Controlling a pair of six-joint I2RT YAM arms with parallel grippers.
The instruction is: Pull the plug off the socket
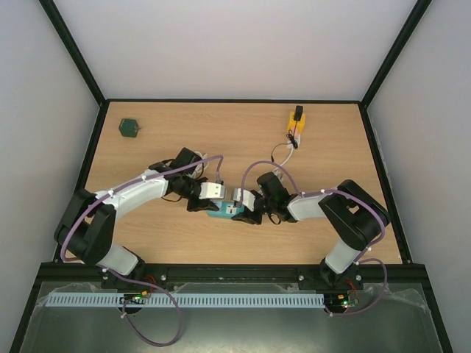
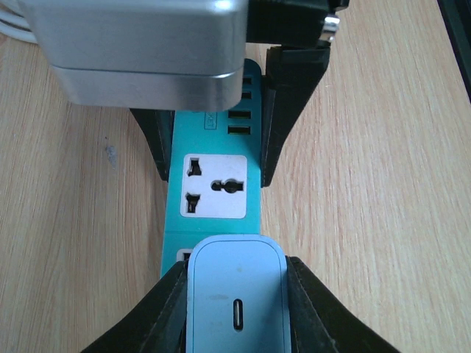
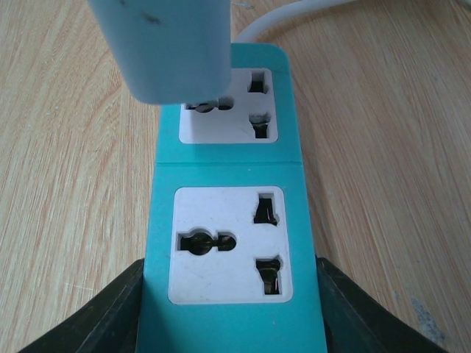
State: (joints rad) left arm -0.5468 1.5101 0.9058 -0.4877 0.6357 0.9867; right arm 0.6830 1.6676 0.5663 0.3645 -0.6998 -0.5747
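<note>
The plug (image 2: 237,294), already out of the end outlet of the teal socket strip (image 2: 213,140) in the middle of the table (image 1: 331,154), is pinched by your left gripper (image 2: 235,290), so lift it clear while the right gripper (image 3: 232,309) clamps the strip down.

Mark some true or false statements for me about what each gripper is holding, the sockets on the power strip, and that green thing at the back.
1. The left gripper is closed on the white plug. True.
2. The right gripper holds the plug too. False: it grips the teal power strip by its sides.
3. The socket nearest the right gripper is empty. True.
4. A green object lies at the far right. False: the green object lies at the far left.
</note>
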